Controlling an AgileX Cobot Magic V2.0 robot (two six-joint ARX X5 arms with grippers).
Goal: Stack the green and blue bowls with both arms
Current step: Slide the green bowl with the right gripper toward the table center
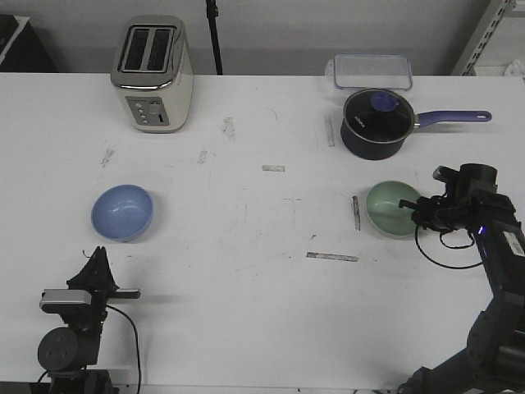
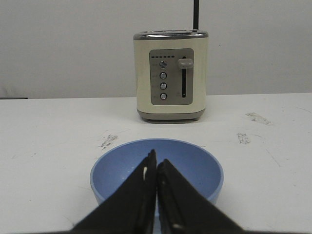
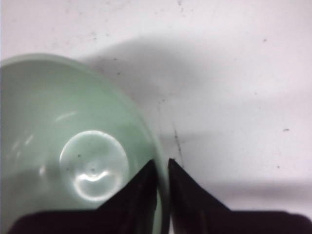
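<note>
The left gripper (image 1: 100, 256) sits at the lower left of the front view, fingers pressed together with nothing between them, just below the blue bowl (image 1: 122, 212). The blue bowl rests upright on the white bench (image 1: 246, 246) at left centre. The right gripper (image 1: 413, 207) at the right edge is clamped on the right rim of the green bowl (image 1: 389, 208), one finger inside, one outside. The green bowl stands right of centre, well apart from the blue bowl. Bowl count: two. Behind the green bowl stands one dark saucepan (image 1: 376, 123) with a purple handle; behind that, one clear lidded container (image 1: 372, 71). One cream toaster (image 1: 153, 74) stands at upper left, behind the blue bowl.
</note>
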